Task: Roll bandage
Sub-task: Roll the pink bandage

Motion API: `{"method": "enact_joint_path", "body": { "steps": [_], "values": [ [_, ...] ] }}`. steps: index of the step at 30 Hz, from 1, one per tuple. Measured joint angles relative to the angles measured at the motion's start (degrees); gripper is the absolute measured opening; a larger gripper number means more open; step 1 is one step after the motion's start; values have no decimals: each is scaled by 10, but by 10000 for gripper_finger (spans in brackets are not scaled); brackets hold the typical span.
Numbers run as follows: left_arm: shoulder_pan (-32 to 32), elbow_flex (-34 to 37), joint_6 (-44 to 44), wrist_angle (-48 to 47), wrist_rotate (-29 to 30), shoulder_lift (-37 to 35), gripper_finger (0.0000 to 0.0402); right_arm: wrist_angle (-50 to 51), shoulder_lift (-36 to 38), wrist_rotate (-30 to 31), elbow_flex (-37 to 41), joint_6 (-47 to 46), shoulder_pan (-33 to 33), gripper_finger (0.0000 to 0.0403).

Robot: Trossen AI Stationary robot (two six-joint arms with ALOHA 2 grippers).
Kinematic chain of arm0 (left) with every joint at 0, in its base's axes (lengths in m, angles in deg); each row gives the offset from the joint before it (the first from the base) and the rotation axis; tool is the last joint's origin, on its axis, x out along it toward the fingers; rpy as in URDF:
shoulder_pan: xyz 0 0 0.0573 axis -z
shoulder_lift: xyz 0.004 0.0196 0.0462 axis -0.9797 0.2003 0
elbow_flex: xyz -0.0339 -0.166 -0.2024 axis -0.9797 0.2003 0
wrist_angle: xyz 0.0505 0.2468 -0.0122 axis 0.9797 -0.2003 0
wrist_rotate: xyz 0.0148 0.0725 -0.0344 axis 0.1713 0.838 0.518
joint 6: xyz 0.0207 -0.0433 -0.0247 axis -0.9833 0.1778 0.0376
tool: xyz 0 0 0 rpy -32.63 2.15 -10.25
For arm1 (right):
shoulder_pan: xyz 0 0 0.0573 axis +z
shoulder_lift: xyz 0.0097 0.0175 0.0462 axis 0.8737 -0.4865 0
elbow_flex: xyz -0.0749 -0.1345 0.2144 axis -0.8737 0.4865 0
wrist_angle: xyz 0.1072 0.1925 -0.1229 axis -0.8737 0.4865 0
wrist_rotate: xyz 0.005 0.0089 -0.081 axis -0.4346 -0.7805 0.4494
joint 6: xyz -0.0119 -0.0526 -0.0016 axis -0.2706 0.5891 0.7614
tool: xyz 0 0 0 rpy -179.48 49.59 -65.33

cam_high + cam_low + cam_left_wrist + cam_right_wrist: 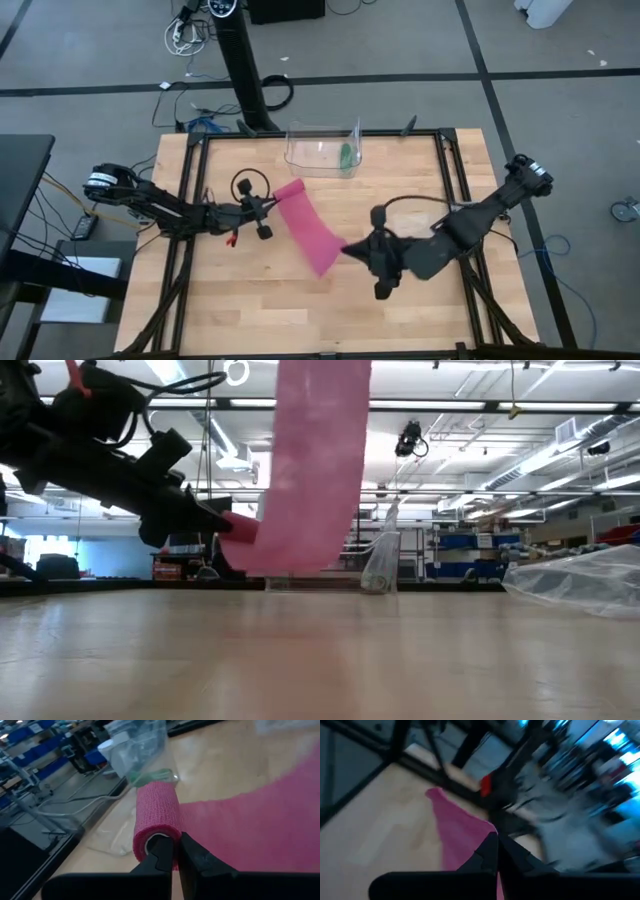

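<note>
The magenta-pink bandage point(312, 232) is partly rolled. Its roll point(157, 815) is at the far end, and a flat strip point(315, 460) runs from it toward the table's near right. My left gripper point(268, 208) is shut on the roll, left of the table's middle. My right gripper point(350, 250) is shut on the strip's other end, right of the middle. In the low view the roll point(240, 530) and the strip stand above the table top. My left gripper holds the roll at its open end point(152, 842), coming level from the table's left. One finger point(161, 854) appears to sit in the hollow core and the other point(196, 862) outside the wall. The roll is lifted clear, its axis along the fingers. My right gripper pinches the strip's free end point(487, 831) between its two shut fingers, coming from the table's right. The strip spreads flat from the fingers toward the roll, clear of the table. The view is blurred and the layers do not show.
A clear plastic container point(322, 150) with a small green item point(346, 156) stands at the table's far edge, just beyond the roll. A clear plastic bag point(580, 582) lies at the right in the low view. Black frame rails point(455, 170) run along the table's sides.
</note>
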Motion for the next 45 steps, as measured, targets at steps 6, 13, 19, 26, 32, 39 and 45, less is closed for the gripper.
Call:
{"method": "enact_joint_path", "body": {
  "steps": [6, 13, 19, 26, 32, 39, 45],
  "values": [
    [44, -23, -1, -25, 0, 0, 14, -15, -6, 53, -94, 116, -10, 1],
    [89, -42, -1, -32, 0, 0, 14, -144, -6, 104, -127, 250, -40, 1],
    [113, -78, 2, -79, -4, 7, 14, -222, -7, 108, -132, 307, -76, 1],
    [129, -130, -1, -80, -26, 91, 14, -278, -7, 105, -132, 337, -121, 0],
    [138, -173, -1, -43, -45, 187, 14, -318, -7, 106, -132, 370, -148, 0],
    [178, -229, -19, -28, -45, 234, 14, -323, -7, 106, -132, 382, -185, 0],
    [218, -277, -43, -29, -45, 233, 14, -323, -7, 74, -132, 377, -233, 0]
  ]
}}
